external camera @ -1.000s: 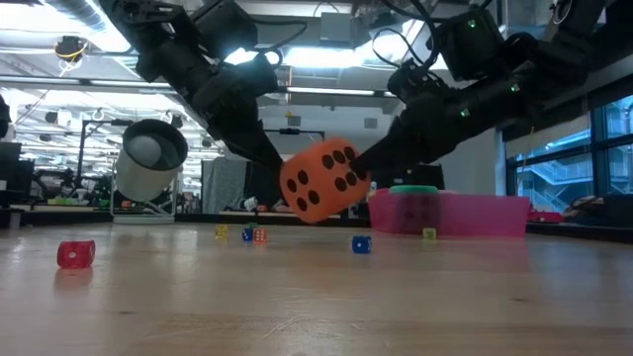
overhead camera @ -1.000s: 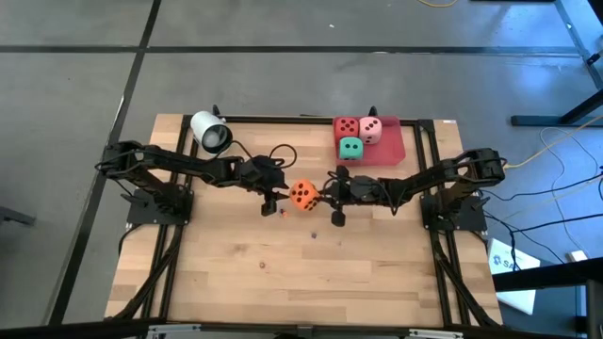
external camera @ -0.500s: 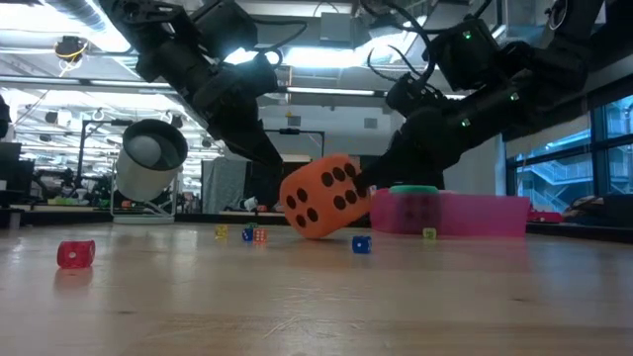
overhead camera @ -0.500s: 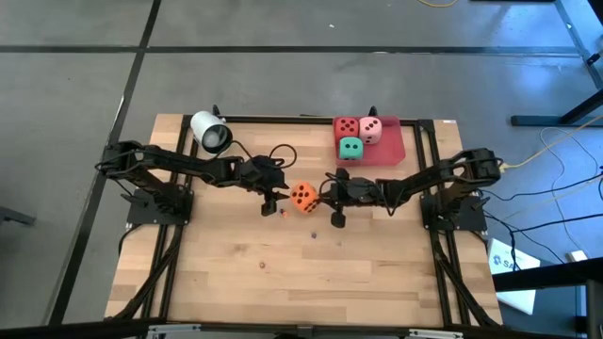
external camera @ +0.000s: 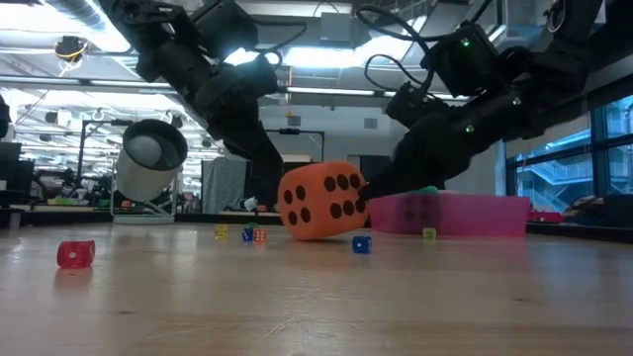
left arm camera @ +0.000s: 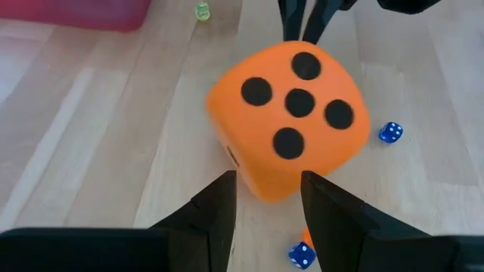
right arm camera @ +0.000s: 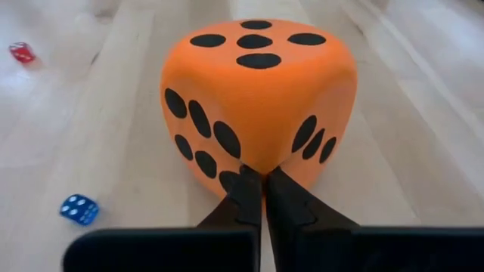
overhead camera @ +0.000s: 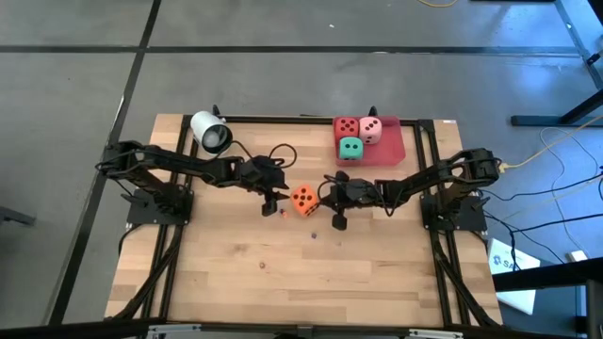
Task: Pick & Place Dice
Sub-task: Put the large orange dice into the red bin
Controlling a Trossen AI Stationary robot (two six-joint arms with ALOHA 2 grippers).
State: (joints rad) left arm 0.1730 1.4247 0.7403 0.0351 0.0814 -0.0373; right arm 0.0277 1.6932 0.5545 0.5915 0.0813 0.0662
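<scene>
White cylinder: a white cylinder with a dark open end point(overhead camera: 209, 133) lies on its side at the far left corner of the pale wooden slatted table point(overhead camera: 236, 273).
Left gripper: the left gripper point(overhead camera: 270, 199) sits just left of the orange die, apart from it, its fingers point(left arm camera: 219, 208) spread with a gap between them.
Orange die: the soft orange foam cube with dark pips point(overhead camera: 303, 199) is held tilted by the right gripper near the middle of the table, between the two grippers, five pips up.
Small dice: tiny hard dice, blue point(external camera: 361, 244) and red point(external camera: 76, 254) among them, lie scattered on the wood near the orange die.
Right gripper: the right gripper point(overhead camera: 330, 196) is at the orange die's right side; its fingers point(right arm camera: 246, 198) are pressed together, tips pinching an upper corner of the cube.
Tray: a flat red tray point(overhead camera: 388, 151) at the far edge, right of centre, holds the red die point(overhead camera: 347, 126), the pink die point(overhead camera: 371, 130) and the green die point(overhead camera: 350, 149), close together.
</scene>
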